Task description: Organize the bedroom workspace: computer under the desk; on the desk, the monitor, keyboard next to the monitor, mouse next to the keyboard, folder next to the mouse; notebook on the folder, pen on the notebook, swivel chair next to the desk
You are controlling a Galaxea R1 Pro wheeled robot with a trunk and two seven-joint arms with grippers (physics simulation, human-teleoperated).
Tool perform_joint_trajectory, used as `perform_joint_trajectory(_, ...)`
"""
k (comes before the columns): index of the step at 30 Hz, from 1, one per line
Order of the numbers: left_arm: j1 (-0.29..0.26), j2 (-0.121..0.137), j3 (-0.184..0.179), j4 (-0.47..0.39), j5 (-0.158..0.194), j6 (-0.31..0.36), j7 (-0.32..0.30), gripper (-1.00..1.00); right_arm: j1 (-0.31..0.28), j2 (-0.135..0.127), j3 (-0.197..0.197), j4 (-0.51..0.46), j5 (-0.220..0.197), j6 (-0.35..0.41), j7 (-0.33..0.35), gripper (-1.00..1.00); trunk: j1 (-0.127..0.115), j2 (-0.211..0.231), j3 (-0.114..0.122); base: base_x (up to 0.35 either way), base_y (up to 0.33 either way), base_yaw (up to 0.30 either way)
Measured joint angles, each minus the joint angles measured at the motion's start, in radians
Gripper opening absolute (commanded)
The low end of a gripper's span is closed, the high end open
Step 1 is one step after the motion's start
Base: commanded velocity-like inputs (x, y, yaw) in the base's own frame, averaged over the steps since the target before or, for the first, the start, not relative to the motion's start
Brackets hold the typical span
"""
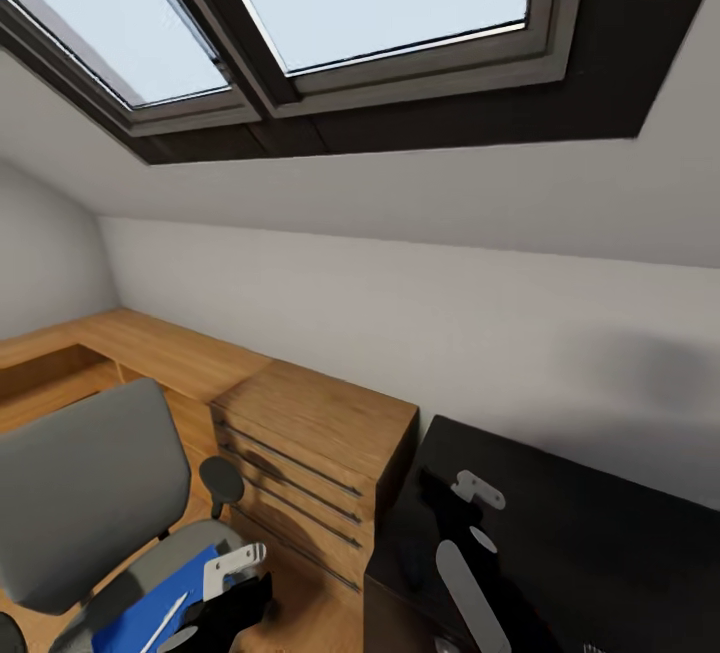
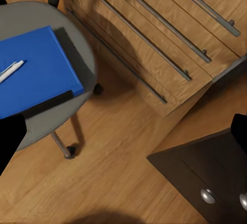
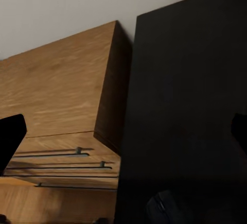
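The grey swivel chair [image 1: 80,493] stands at the lower left, its seat [image 2: 85,59] carrying the bright blue folder [image 1: 140,618] [image 2: 36,69]. A white pen [image 1: 165,621] [image 2: 10,70] lies on the folder. My left gripper [image 1: 238,598] [image 2: 123,131] hangs open just beside the seat's edge, over the wooden floor, holding nothing. My right gripper [image 1: 445,498] [image 3: 123,136] is open above a black-topped cabinet [image 1: 580,533] [image 3: 190,105], also holding nothing. The computer, monitor, keyboard, mouse and notebook are out of view.
A light wooden chest of drawers [image 1: 310,433] [image 2: 154,28] [image 3: 56,90] stands between the chair and the black cabinet [image 2: 206,172], which has round metal knobs. A sloped wall with skylights rises behind. A wooden desk [image 1: 130,343] runs along the left wall.
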Motion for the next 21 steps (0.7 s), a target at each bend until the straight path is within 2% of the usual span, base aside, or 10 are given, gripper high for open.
perform_joint_trajectory(9, 0.0, -0.003, -0.003, -0.009, 0.001, -0.001, 0.001, 1.0, 0.0, -0.001, 0.0, 0.012, 0.017, 0.0, 0.0, 1.0, 0.0, 0.0, -0.005, 0.003, 0.0, 0.185)
perform_joint_trajectory(14, 0.001, -0.004, -0.002, -0.02, 0.0, -0.002, 0.004, 1.0, 0.0, -0.001, 0.001, 0.019, 0.061, 0.002, 0.001, 1.0, 0.019, -0.034, -0.02, 0.0, 0.0, 0.027)
perform_joint_trajectory(16, 0.0, -0.005, -0.002, -0.022, 0.0, -0.003, 0.005, 1.0, 0.0, 0.0, 0.005, 0.042, 0.132, 0.005, 0.0, 1.0, 0.027, -0.048, -0.027, 0.0, 0.0, 0.009)
perform_joint_trajectory(17, 0.001, -0.005, -0.002, -0.023, 0.0, -0.003, 0.005, 1.0, -0.002, 0.0, 0.006, 0.063, 0.181, 0.007, 0.0, 1.0, 0.031, -0.055, -0.03, 0.0, 0.0, 0.005)
perform_joint_trajectory(20, 0.0, -0.006, -0.002, -0.024, 0.0, -0.003, 0.006, 1.0, -0.02, 0.0, 0.008, 0.113, 0.263, 0.009, 0.0, 1.0, 0.042, -0.076, -0.039, 0.0, 0.0, 0.003)
perform_joint_trajectory(21, 0.001, -0.006, -0.002, -0.024, 0.0, -0.003, 0.006, 1.0, -0.026, 0.0, 0.008, 0.124, 0.272, 0.009, 0.0, 1.0, 0.046, -0.083, -0.042, 0.0, 0.0, 0.001)
